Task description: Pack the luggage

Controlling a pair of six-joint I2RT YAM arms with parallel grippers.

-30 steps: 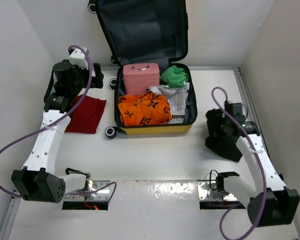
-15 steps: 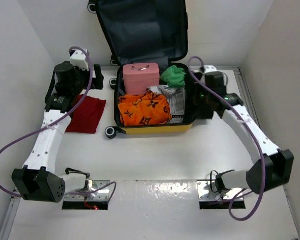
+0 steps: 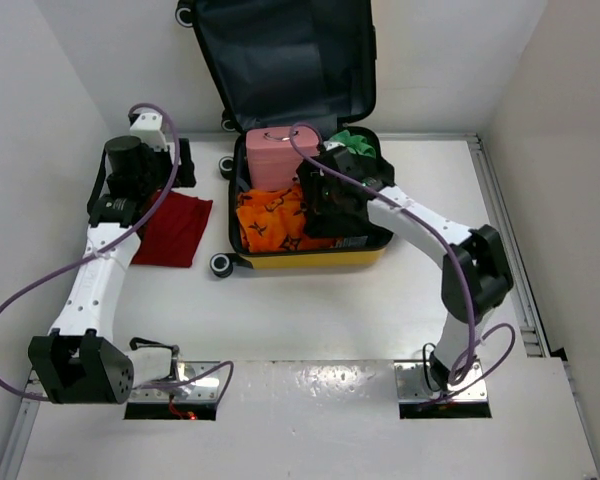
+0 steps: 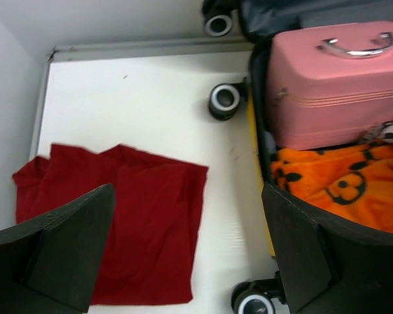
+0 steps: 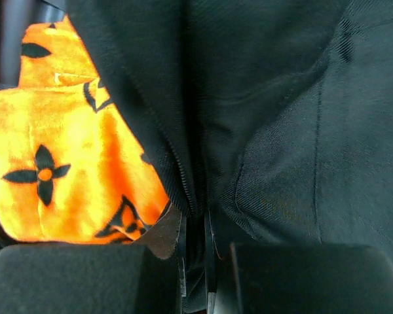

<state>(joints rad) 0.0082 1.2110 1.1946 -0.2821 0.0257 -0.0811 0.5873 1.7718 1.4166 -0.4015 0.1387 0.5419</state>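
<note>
At the left of the top view the left gripper [image 4: 187,196] hangs, fingers spread wide, over the red cloth [image 4: 137,216] lying flat on the table [image 3: 310,310], I think ready to come down on it. In the middle of the frame the yellow luggage [image 3: 310,258] lies open, and the right gripper [image 5: 196,261] pinches a black garment [image 5: 268,98] just above the orange cloth [image 5: 59,163], seemingly to lay it inside. Farther up, the pink case [image 3: 275,160] and green cloth [image 3: 355,143] fill the back row before the raised lid [image 3: 285,60].
</note>
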